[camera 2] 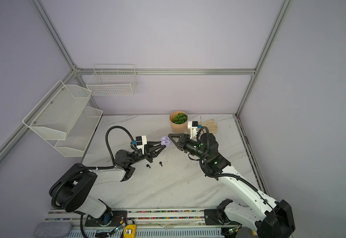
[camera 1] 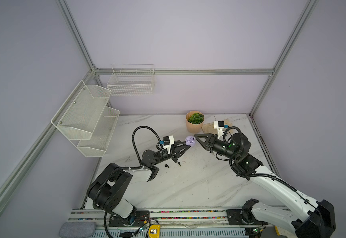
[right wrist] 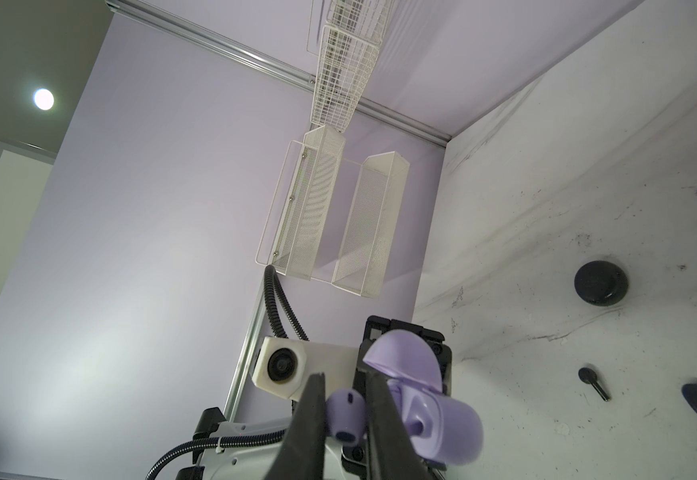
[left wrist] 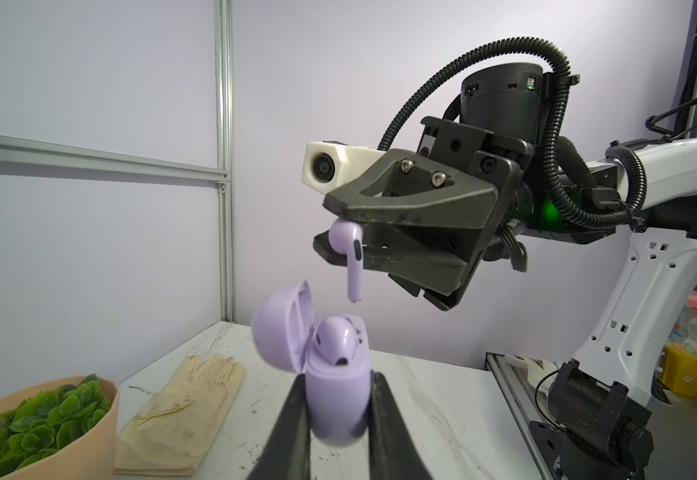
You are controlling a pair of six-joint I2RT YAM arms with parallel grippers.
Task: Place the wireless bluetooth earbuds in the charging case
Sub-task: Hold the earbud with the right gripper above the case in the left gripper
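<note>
The lilac earbud [left wrist: 348, 249] hangs stem-down just above the open lilac charging case [left wrist: 334, 415], its head pinched in the right gripper [left wrist: 332, 227]. The left gripper [left wrist: 337, 380] is clamped on the case body, lid tipped back. A second earbud [left wrist: 336, 343] sits in the case. Centre the stem over the free socket, lower it straight, and release only once seated. The left wrist view shows the stem-to-case gap. The right wrist view instead shows a black case [right wrist: 600, 283] and two black earbuds [right wrist: 594, 382] on the table [right wrist: 546, 208], none visible from the left wrist.

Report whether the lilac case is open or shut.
Open: the lilac case has its lid hinged back, with one lilac earbud showing seated inside.
</note>
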